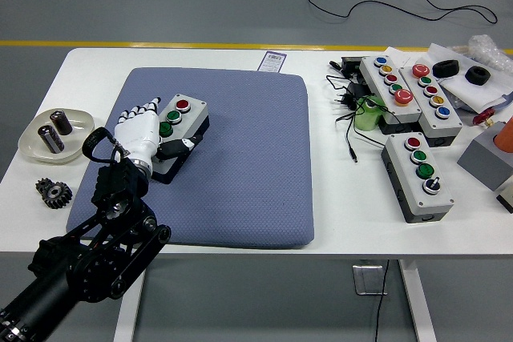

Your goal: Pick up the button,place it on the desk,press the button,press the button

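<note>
Our white-shelled left hand [138, 135] rests open against the left side of the grey three-button control box [175, 135], fingers straight and thumb across its near end. The box lies on the blue-grey quilted pad [240, 158], its red and green buttons showing just beyond our knuckles. A shallow white dish [36, 143] sits to the hand's left.
</note>
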